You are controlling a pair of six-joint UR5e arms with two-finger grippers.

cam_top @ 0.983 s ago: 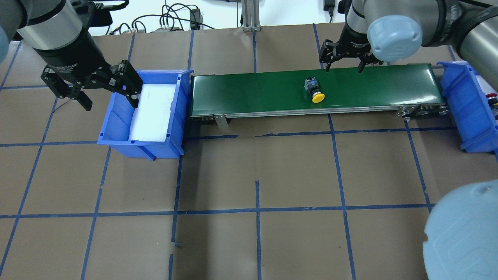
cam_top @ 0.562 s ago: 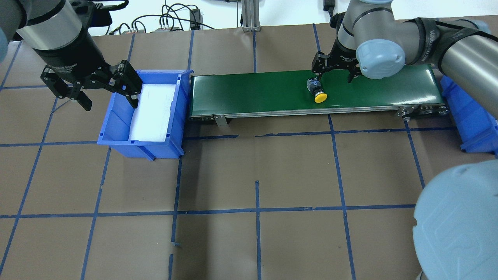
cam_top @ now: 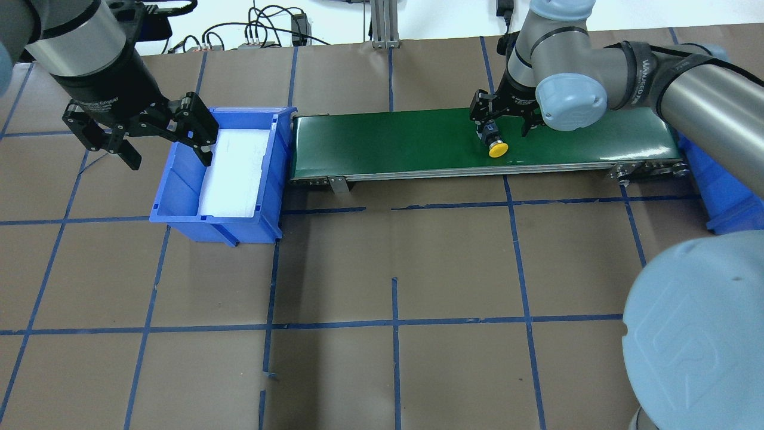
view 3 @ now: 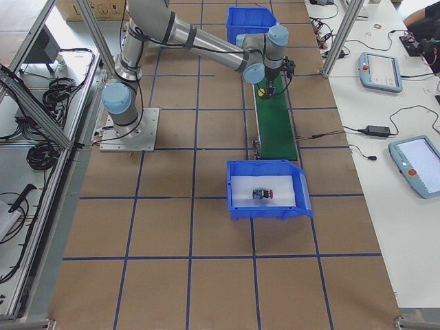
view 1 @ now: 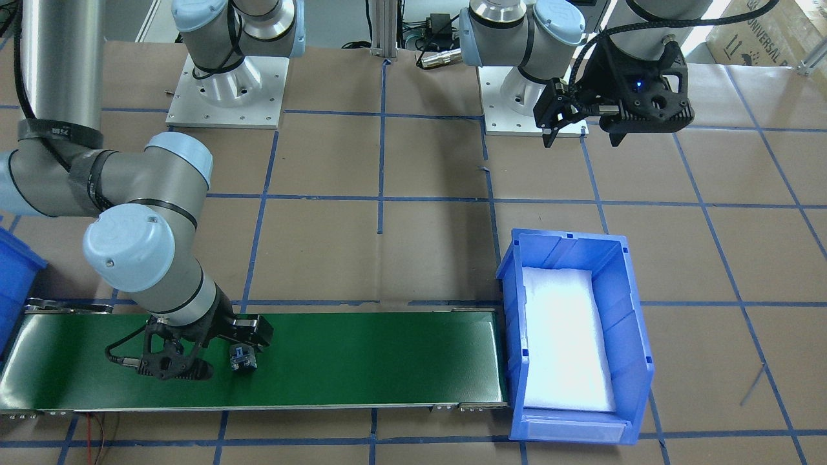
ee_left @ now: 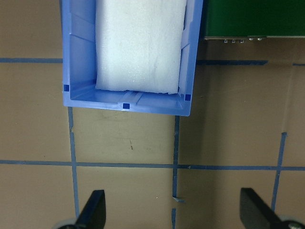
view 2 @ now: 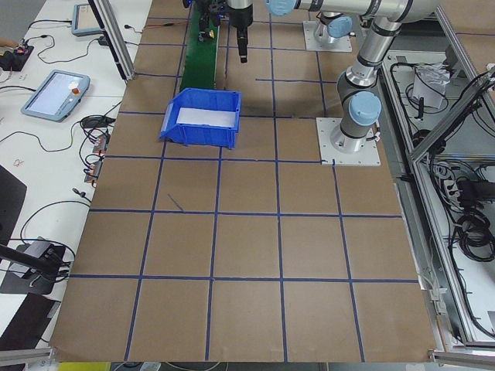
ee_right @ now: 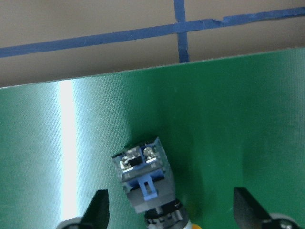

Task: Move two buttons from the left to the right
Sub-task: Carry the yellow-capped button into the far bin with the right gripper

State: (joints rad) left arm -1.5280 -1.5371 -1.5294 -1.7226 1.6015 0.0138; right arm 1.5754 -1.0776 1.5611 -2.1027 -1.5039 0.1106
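The yellow button (cam_top: 496,147) lies on its side on the green conveyor belt (cam_top: 388,140), with its cap toward the robot. My right gripper (cam_top: 502,122) is open and low over the belt. Its fingers stand on either side of the button's black body (ee_right: 145,183) without touching it. The red button (view 3: 263,194) lies on white foam in the right blue bin (view 3: 240,206). My left gripper (cam_top: 166,154) is open and empty. It hovers high over the table, on my side of the left blue bin (cam_top: 179,179).
The left bin holds only a white foam pad (ee_left: 140,45) and stands against the belt's left end. The right bin (cam_top: 725,197) stands at the belt's right end, mostly hidden by my right arm. Brown table with blue tape lines.
My right gripper has moved left and down to the belt while the yellow button rode right; its fingers now flank the button. The left arm has not moved.
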